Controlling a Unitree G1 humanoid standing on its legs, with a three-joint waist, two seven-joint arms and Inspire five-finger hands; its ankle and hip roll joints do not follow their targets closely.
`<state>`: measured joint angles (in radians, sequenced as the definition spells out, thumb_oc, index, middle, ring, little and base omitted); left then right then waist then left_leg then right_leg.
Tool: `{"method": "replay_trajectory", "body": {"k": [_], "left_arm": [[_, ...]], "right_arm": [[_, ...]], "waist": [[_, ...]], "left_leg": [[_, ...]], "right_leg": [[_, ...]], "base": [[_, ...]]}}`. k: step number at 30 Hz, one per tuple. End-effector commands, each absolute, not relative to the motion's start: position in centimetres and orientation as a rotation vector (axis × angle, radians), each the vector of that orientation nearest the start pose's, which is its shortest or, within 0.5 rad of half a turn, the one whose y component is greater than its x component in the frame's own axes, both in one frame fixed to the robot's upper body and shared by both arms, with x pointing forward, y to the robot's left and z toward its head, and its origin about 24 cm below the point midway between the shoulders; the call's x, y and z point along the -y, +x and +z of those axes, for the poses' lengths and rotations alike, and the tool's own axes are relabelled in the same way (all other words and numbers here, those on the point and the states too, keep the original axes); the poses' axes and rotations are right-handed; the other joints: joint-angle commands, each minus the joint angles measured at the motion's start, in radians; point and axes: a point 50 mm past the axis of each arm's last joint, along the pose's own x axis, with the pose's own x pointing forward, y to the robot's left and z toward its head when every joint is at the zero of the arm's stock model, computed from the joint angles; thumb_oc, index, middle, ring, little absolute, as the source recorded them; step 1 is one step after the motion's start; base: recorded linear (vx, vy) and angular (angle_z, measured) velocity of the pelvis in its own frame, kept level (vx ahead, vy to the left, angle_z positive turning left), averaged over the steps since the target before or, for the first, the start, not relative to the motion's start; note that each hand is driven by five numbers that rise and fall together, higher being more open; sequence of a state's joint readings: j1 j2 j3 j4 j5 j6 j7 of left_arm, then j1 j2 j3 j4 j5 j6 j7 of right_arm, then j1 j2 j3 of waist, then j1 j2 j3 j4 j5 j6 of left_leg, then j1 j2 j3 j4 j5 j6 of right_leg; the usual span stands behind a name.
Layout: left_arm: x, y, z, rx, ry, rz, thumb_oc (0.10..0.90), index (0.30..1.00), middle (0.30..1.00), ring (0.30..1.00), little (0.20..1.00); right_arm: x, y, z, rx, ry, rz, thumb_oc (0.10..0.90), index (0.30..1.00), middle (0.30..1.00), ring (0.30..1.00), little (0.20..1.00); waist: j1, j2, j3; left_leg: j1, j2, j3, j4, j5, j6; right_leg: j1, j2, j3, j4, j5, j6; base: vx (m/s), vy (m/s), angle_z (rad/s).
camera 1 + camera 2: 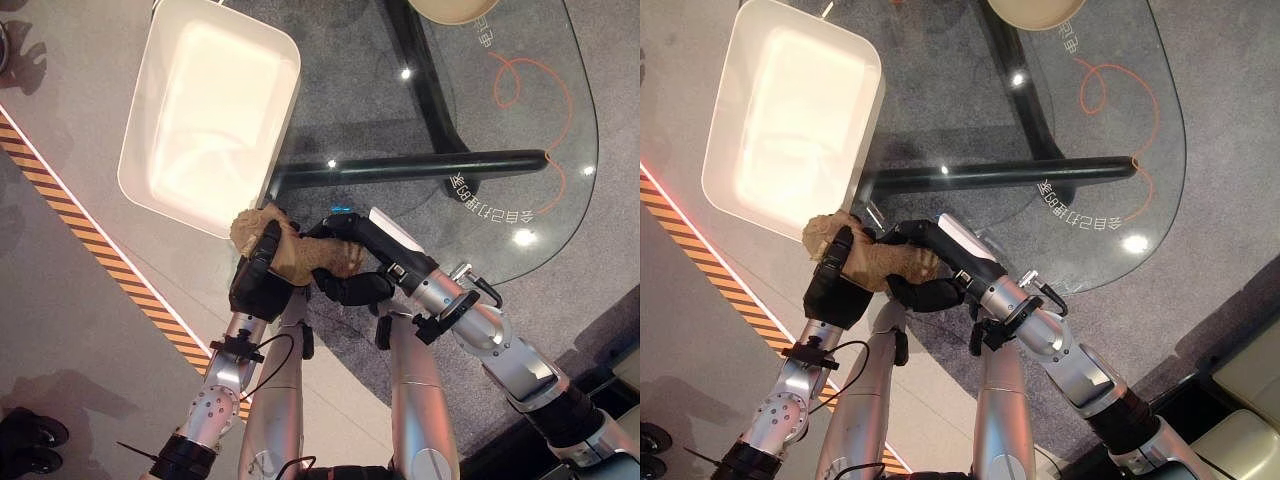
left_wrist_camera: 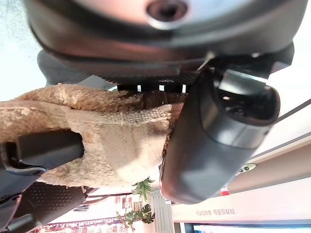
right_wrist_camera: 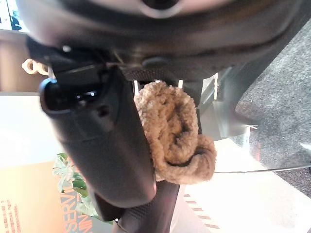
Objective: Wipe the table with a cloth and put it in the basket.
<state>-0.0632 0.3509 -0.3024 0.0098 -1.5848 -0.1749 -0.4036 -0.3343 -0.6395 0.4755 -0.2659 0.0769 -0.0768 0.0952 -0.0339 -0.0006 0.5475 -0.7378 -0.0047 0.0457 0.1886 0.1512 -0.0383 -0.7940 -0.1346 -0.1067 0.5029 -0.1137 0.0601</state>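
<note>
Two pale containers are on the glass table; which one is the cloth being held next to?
The white rectangular basket on the robot's left; both hands, left hand and right hand, grip the tan cloth at its near corner. The round beige bowl sits at the far edge.

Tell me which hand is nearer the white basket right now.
Left. The left hand, gripping the brown cloth, sits just off the white basket at its near corner. The right hand also grips the cloth, on the side away from the basket.
</note>
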Motion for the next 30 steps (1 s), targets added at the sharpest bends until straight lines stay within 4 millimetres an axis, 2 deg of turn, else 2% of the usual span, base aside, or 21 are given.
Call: {"method": "replay_trajectory", "body": {"k": [1, 3, 5, 6, 17, 30], "left_arm": [[-13.2, 24.1, 12.3, 0.417, -1.275, -0.765, 0.100, 0.300, 0.300, 0.300, 0.200], [-13.2, 24.1, 12.2, 0.418, -1.277, -0.765, 0.100, 0.300, 0.300, 0.300, 0.200], [-13.3, 24.1, 12.2, 0.420, -1.280, -0.762, 0.100, 0.300, 0.300, 0.300, 0.200], [-13.3, 24.1, 12.2, 0.420, -1.282, -0.758, 0.100, 0.300, 0.300, 0.300, 0.200], [-13.7, 23.9, 12.0, 0.429, -1.284, -0.734, 0.100, 0.300, 0.300, 0.300, 0.200], [-14.3, 23.9, 11.6, 0.434, -1.262, -0.690, 0.100, 0.300, 0.300, 0.300, 0.200]], "right_arm": [[9.6, 23.9, 16.4, 0.605, -0.508, 0.707, 0.100, 0.300, 0.300, 0.300, 0.200], [9.8, 24.0, 16.4, 0.605, -0.491, 0.678, 0.100, 0.300, 0.300, 0.300, 0.200], [10.0, 24.2, 16.6, 0.611, -0.467, 0.646, 0.493, 0.636, 0.636, 0.636, 0.593], [10.2, 24.2, 16.7, 0.618, -0.449, 0.613, 0.800, 0.900, 0.900, 0.900, 0.900], [12.0, 23.9, 17.6, 0.694, -0.420, 0.437, 0.800, 0.900, 0.900, 0.900, 0.900], [13.2, 23.4, 18.4, 0.743, -0.285, 0.362, 0.800, 0.900, 0.900, 0.900, 0.900]], "waist": [[0.010, -0.006, -0.027], [0.009, -0.007, -0.027], [0.008, -0.007, -0.027], [0.006, -0.007, -0.027], [-0.004, -0.010, -0.027], [-0.012, -0.014, -0.027]], "left_leg": [[-0.021, -0.055, 0.099, 0.157, -0.168, 0.028], [-0.024, -0.054, 0.101, 0.161, -0.169, 0.028], [-0.025, -0.054, 0.103, 0.164, -0.171, 0.028], [-0.024, -0.052, 0.105, 0.163, -0.171, 0.028], [-0.021, -0.045, 0.114, 0.163, -0.178, 0.032], [-0.020, -0.038, 0.119, 0.166, -0.181, 0.032]], "right_leg": [[0.027, 0.072, -0.053, -0.212, 0.161, 0.012], [0.023, 0.071, -0.054, -0.208, 0.161, 0.012], [0.022, 0.071, -0.053, -0.206, 0.160, 0.011], [0.020, 0.072, -0.052, -0.203, 0.159, 0.012], [0.018, 0.077, -0.044, -0.194, 0.154, 0.013], [0.013, 0.081, -0.037, -0.187, 0.154, 0.014]], "base": [[0.00, 0.000, 0.00], [0.00, 0.000, 0.00], [0.00, 0.000, 0.00], [0.00, 0.000, 0.00], [0.00, 0.000, 0.00], [0.00, 0.000, 0.00]]}}
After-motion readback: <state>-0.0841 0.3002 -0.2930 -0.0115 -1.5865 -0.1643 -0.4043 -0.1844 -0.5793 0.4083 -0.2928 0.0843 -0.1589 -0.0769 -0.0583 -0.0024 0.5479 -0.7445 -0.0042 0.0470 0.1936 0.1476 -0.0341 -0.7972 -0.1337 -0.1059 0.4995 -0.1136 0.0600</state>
